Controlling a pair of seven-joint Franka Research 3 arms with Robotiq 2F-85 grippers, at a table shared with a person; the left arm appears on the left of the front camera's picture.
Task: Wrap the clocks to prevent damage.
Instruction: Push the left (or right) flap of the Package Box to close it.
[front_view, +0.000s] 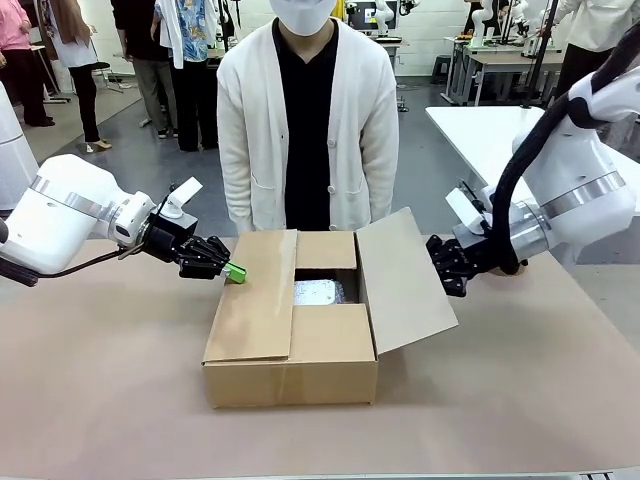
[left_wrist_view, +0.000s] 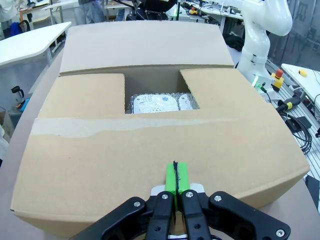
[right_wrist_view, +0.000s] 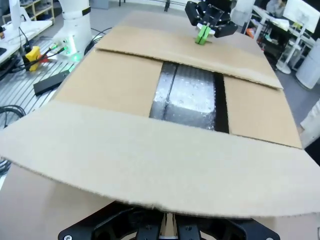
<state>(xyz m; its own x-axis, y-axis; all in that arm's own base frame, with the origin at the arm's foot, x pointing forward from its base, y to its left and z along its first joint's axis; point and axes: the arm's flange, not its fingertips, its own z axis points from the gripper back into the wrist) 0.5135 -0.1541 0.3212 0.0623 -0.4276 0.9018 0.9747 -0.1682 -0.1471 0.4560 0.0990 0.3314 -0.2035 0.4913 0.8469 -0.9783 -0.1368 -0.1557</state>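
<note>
Silvery bubble-wrapped clocks lie inside the brown cardboard box, which seems mid-closing. The left gripper, closed and empty, rests on the left flap. The right gripper, also closed, likely folds the raised right flap next.

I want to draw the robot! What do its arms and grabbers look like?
The left arm and right arm are fat, rounded white tubes, each with a silver ring near the wrist. A black cable loops along the right arm. The left gripper and right gripper are black and knobbly; the left one's pads are bright green.
</note>
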